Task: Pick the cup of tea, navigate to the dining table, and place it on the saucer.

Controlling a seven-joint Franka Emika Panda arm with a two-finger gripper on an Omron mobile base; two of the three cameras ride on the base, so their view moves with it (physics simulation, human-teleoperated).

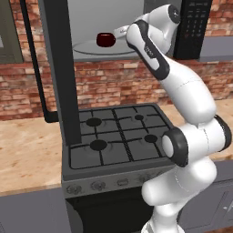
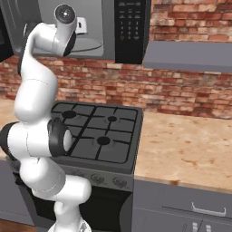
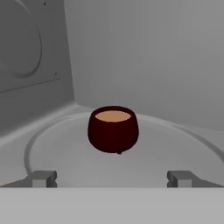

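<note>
Maroon in colour, the cup of tea (image 3: 113,129) was seated upright near the middle of the round glass turntable (image 3: 57,151) inside the open microwave (image 1: 91,18), mounted above the gas stove (image 1: 116,136). The fingers (image 3: 113,178) were spread fully apart and released, positioned at the front edge of the turntable, just short of the cup and apart from it. Nothing was grasped.
</note>
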